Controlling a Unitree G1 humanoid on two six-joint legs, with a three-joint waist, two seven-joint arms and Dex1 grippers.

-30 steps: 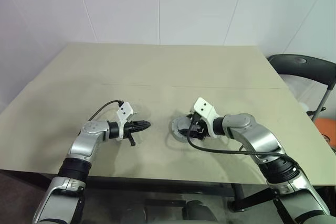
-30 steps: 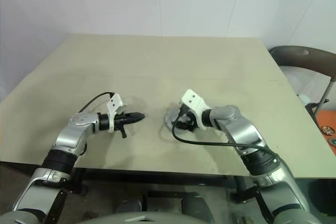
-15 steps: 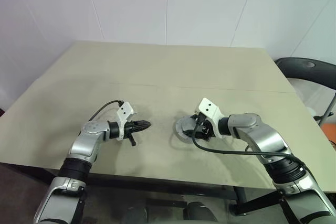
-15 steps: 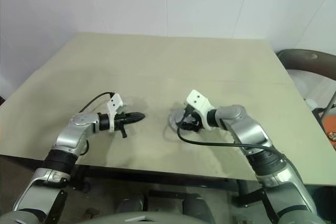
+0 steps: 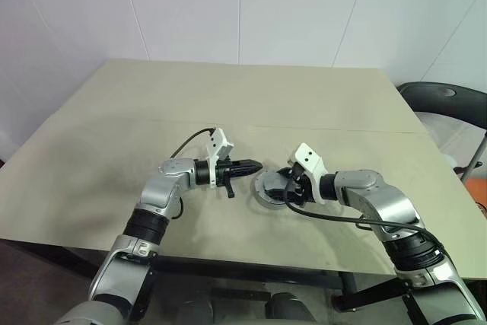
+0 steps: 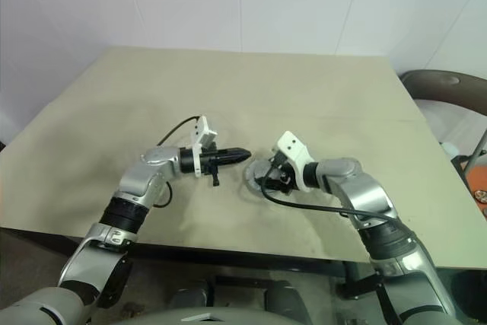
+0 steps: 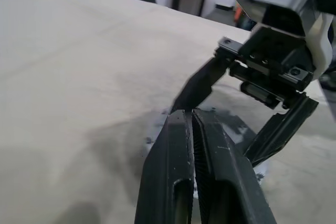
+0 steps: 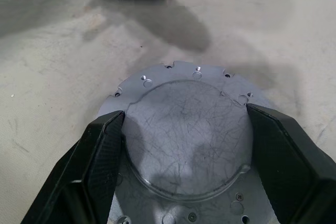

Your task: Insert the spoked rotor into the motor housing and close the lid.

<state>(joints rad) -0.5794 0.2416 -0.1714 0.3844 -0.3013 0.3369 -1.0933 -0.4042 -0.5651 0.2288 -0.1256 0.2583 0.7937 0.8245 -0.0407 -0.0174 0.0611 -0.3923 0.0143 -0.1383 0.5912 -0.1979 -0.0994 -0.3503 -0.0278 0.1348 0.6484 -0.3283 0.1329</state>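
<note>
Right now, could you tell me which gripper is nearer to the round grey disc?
Right. The right gripper straddles the grey disc; the shut left gripper hangs beside it.

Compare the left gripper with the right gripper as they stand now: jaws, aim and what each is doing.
The left gripper has its jaws pressed shut on nothing; the right gripper has its jaws spread wide, one finger at each side of the round grey metal disc on the table. The left gripper points nearly level, across toward the right one; the right gripper tilts down over the disc. Both have two black fingers and meet near the disc.
</note>
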